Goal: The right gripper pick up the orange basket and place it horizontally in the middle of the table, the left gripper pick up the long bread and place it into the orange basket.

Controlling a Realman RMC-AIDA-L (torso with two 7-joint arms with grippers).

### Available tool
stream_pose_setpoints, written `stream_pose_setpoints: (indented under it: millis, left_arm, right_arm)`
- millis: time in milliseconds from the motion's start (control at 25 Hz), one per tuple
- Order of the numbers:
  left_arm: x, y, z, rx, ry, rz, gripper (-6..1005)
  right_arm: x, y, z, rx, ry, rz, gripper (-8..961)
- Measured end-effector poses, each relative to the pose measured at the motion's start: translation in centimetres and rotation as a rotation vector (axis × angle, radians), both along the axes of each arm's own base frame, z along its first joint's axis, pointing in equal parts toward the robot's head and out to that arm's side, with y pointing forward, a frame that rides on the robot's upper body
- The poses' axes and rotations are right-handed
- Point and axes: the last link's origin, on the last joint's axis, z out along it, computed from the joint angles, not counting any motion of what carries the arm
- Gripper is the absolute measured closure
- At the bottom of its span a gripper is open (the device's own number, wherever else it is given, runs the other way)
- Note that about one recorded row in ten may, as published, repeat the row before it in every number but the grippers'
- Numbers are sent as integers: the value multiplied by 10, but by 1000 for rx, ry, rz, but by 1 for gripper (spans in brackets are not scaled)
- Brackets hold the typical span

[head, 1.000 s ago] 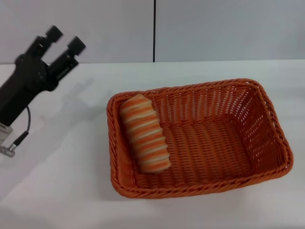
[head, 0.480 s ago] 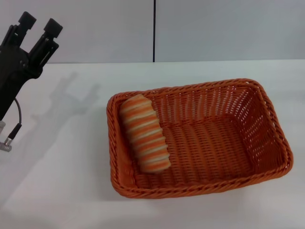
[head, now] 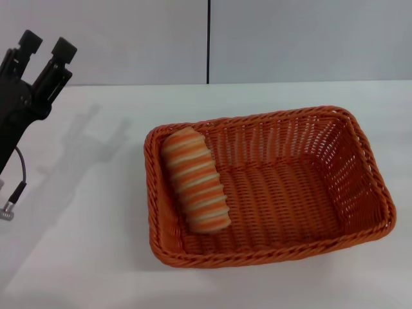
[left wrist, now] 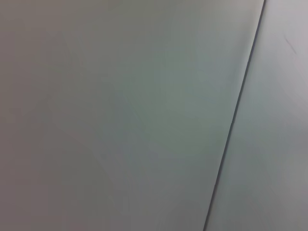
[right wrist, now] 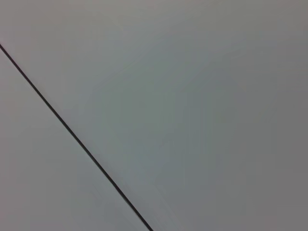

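One ridged striped long bread [head: 195, 190] | in woven orange basket [head: 360, 154] | left gripper [head: 46, 46] fingers released

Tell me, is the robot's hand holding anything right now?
No. The left gripper is open and empty, raised at the far left of the table. The bread lies in the basket. The right gripper is out of view.

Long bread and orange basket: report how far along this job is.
Done: the orange basket sits lengthwise across the middle of the table, and the long bread lies inside it, leaning against its left end wall. In hand: nothing; the left gripper is raised at the far left, fingers open and empty. The right gripper is out of view. Left: apparently only parking the arms.
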Motion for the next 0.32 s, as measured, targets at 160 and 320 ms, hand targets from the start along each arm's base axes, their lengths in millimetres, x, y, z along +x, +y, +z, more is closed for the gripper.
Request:
stream_pose_setpoints:
  millis: [160, 320]
  left_arm:
    - [-4, -8, -2, -5, -12, 17, 137]
    - [-8, -15, -3, -7, -17, 28, 137]
  right_arm:
    - [3, -6, -2, -1, 3, -8, 442]
    - [7, -21, -4, 7, 1, -13, 442]
